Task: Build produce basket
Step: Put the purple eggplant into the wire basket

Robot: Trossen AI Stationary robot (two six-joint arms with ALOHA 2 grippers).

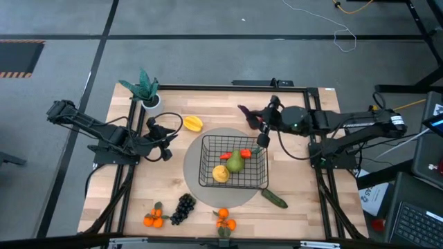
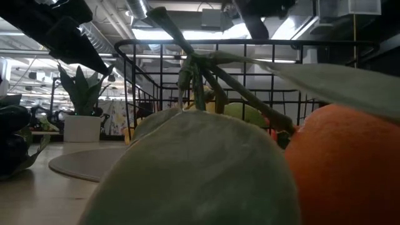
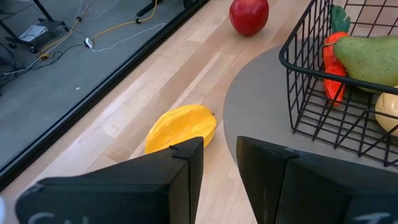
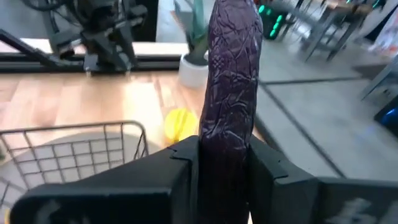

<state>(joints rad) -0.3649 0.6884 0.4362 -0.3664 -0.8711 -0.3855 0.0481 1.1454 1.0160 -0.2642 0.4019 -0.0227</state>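
Your right gripper has its fingers closed on a long purple wrinkled toy eggplant, holding it above the tabletop just beyond the far right corner of the square black wire-mesh basket. The basket sits on a round grey mat at the middle of the tabletop, already holding a green pear, a yellow lemon and an orange carrot.

Your left gripper hangs left of the basket, fingers slightly parted and empty, just beside a yellow starfruit lying at the mat's far left edge.

A teal leafy plant in a white pot stands at the far left corner. Along the near edge lie tangerines, black grapes and more tangerines; a green cucumber lies off the basket's near right corner.

Only the left wrist view shows a red apple beyond the mat's far edge; from above, the right arm covers that spot. The low view is mostly blocked by a tangerine and its leaf.

Bare tabletop lies left of the mat.
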